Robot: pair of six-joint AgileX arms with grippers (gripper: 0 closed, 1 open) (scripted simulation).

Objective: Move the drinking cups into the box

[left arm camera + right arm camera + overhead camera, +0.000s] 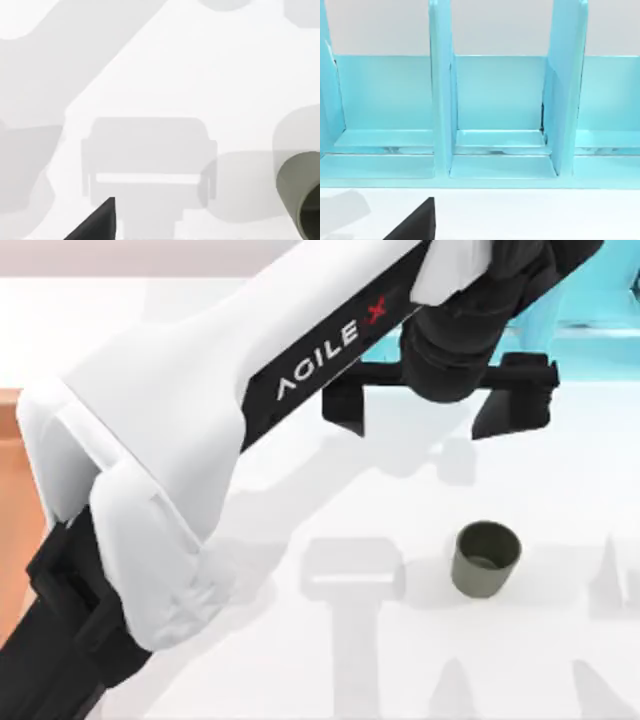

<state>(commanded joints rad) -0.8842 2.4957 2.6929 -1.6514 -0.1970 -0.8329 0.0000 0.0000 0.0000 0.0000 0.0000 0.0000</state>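
A white table [560, 660] fills most of the top view, crossed by pale grey shadows. The left arm [200, 430], white-shelled with AgileX lettering on a black band, runs diagonally from the lower left of the frame to the upper right. At the left edge of the frame, a strip of the orange-brown box [12, 510] shows behind the arm. A cyan shelf frame [600, 310] stands at the upper right of the top view; the right wrist view faces it, showing upright dividers and open compartments above the white surface. The left gripper [440, 410] hangs in the upper right of the top view, its two black fingers [345, 410] spread wide apart with nothing between them. The olive-grey cup [486, 558] stands upright on the table in the lower right of the frame, below the left gripper and apart from it; it also appears at the left wrist view's right edge [302, 185]. The state of the right gripper cannot be told.
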